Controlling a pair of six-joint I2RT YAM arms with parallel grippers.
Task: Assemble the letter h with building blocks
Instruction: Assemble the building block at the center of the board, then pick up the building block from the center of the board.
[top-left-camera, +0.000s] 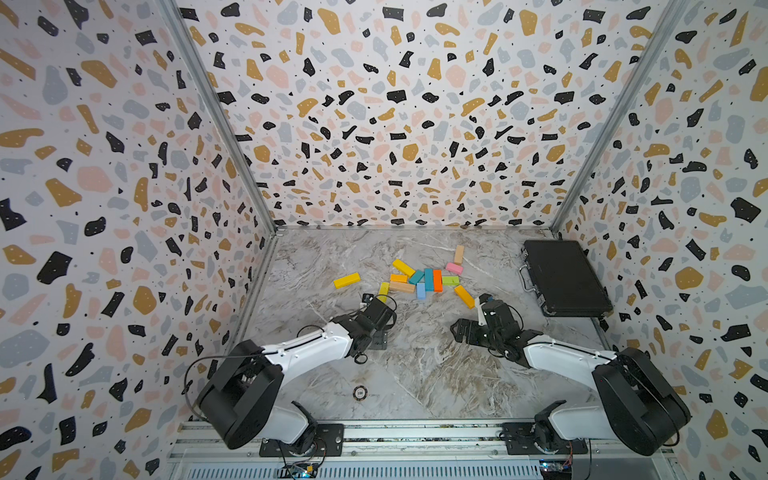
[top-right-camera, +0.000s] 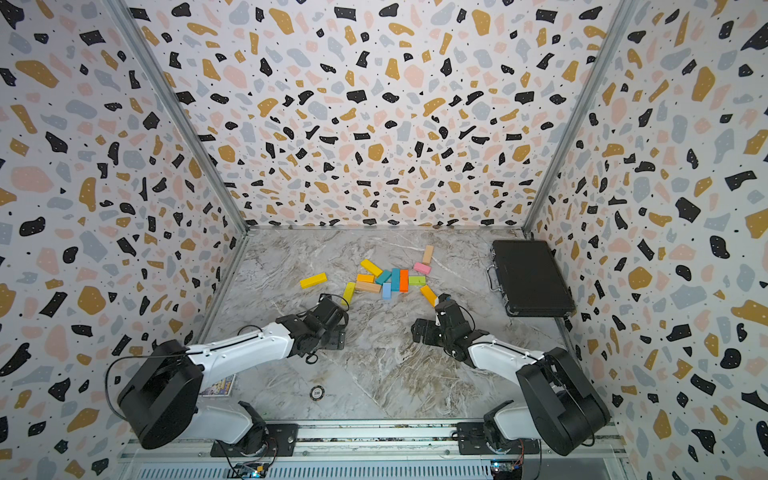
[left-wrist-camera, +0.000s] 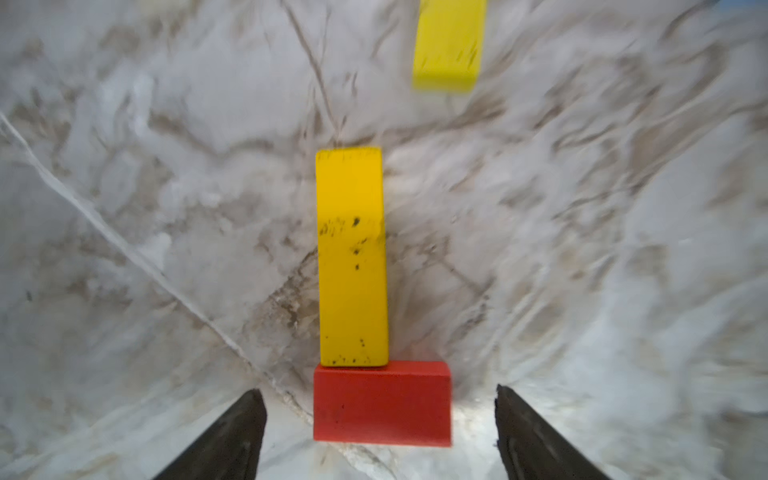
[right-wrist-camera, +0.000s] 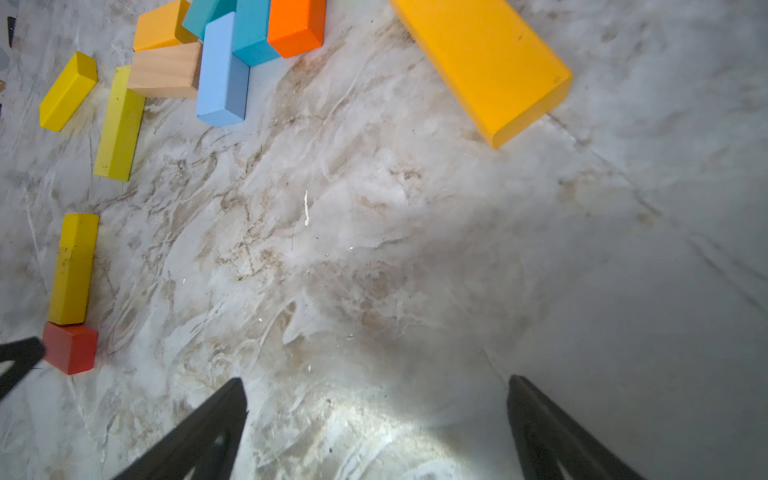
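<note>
Between the spread left jaws, red block (left-wrist-camera: 382, 403), untouched, yellow block (left-wrist-camera: 352, 257) abutting

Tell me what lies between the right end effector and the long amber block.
Nothing: the right wrist view shows bare marble tabletop between the right end effector and the long amber block.

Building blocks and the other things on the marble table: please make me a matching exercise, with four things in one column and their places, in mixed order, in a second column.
Things
1. short red wooden block
2. long amber wooden block
3. black hard case
4. small round disc marked 100

Places
A. beside the right wall
B. alone near the front edge of the marble table
C. against one end of a long yellow block, within the open left gripper, not gripped
D. close in front of the open right gripper

Pairs: 1-C, 2-D, 3-A, 4-B
</note>
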